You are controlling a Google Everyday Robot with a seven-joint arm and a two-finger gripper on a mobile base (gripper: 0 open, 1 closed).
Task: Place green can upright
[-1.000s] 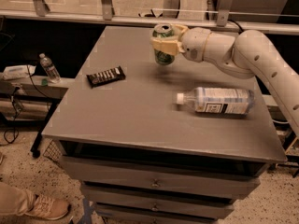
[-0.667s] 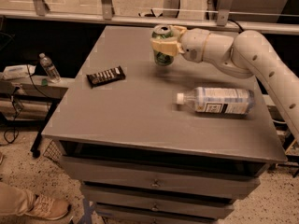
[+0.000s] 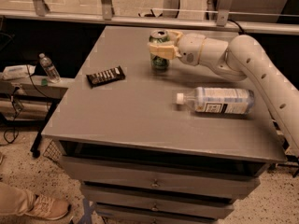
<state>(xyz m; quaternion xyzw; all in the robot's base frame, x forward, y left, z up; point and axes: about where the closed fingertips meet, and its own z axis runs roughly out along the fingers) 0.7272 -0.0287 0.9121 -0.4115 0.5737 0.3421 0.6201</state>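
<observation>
Near edge: someone's shoe (image 3: 44, 206) on the floor bottom left, drawer fronts (image 3: 154, 183) under the table (image 3: 140, 129). None of that is in my way.

Mid table: clear plastic bottle (image 3: 219, 100) lies on its side, white cap pointing left, on the near side of my arm's forearm. Chocolate bar (image 3: 106, 75) lies flat on the left half, well apart from the bottle. A small water bottle (image 3: 48, 68) stands on the side shelf, off the table.

Far side: green can (image 3: 160, 62) is upright, silver top facing up, near the back edge. Claw (image 3: 161, 49) comes in from the right and pinches the can around its upper body.

Change over the last second: slight. Can and claw sit a little lower and further left, nothing else has moved. I read that as the upright placing being about done, with only the release left. I cannot tell if the can's base is fully on the table or a hair above it.

Risks: letting go early could tip the can, and pulling back low could nudge the lying bottle. The chocolate bar is clear of the can.
</observation>
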